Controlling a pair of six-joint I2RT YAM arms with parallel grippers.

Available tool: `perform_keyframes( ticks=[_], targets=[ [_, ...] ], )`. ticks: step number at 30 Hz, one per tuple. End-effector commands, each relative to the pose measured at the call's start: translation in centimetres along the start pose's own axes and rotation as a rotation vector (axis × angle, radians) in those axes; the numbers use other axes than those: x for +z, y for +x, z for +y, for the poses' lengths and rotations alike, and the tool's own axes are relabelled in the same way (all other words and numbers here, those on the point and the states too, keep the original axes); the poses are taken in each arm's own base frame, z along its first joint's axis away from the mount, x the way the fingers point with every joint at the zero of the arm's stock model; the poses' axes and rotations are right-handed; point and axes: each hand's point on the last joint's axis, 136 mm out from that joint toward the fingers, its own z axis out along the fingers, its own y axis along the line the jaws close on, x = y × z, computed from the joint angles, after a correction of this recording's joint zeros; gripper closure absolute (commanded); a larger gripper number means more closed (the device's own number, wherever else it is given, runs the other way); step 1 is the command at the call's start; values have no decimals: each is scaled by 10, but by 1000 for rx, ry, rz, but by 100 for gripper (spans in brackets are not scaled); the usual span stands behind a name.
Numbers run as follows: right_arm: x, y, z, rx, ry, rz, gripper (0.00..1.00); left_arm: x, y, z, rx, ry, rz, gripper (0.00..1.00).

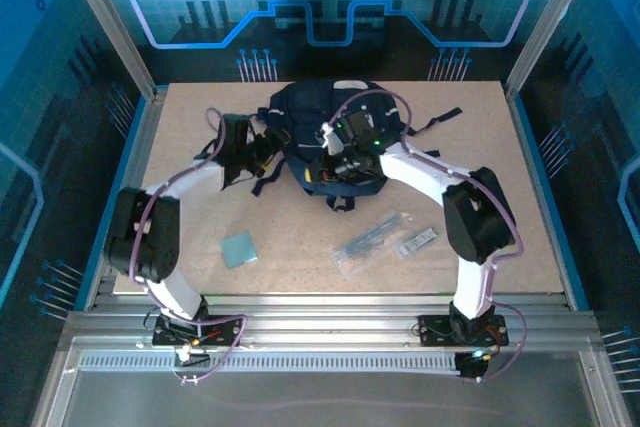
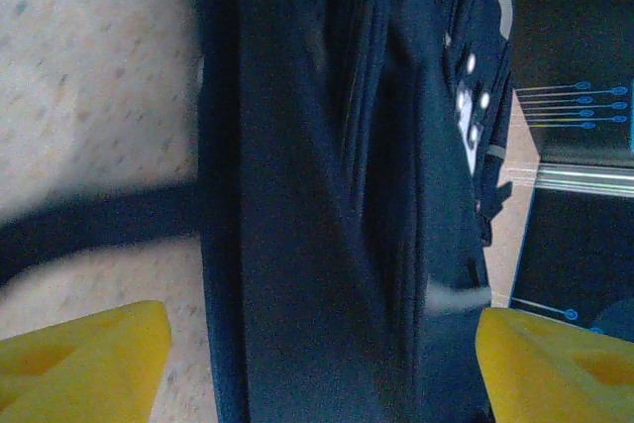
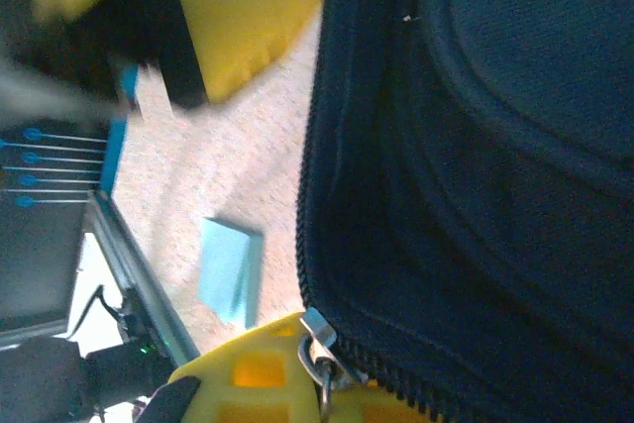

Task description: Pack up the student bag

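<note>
Speckled desk [image 1: 180, 127] from above: your student bag [image 1: 305, 137] sits far-centre, blue pad [image 1: 239, 248] and clear packet [image 1: 368, 242] lying outside, so packing seems barely begun. Left wrist: left end effector [image 2: 317, 364] wide open at the bag. Right wrist: right end effector [image 3: 317, 388] against the zip pull [image 3: 315, 342], gripping it.

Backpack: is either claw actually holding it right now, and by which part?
The right gripper appears to pinch the student bag by its zipper pull. The left gripper stands open around the bag's side, gripping nothing.

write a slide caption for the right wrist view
Right claw pinching the zipper pull of the student bag, a light blue pad on the table.
</note>
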Motion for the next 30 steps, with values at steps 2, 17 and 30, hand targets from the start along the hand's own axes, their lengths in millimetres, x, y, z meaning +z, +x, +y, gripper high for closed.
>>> perform_keyframes(
  ticks=[2,17,30],
  targets=[
    [5,-33,64,-100,-184,-60,100,-11,12,15,-159,39,-93,18],
    [12,11,80,82,-327,12,100,46,11,-1,-354,275,-213,33],
    [-12,57,11,160,-72,123,100,38,1,-14,-274,318,-261,100]
  ],
)
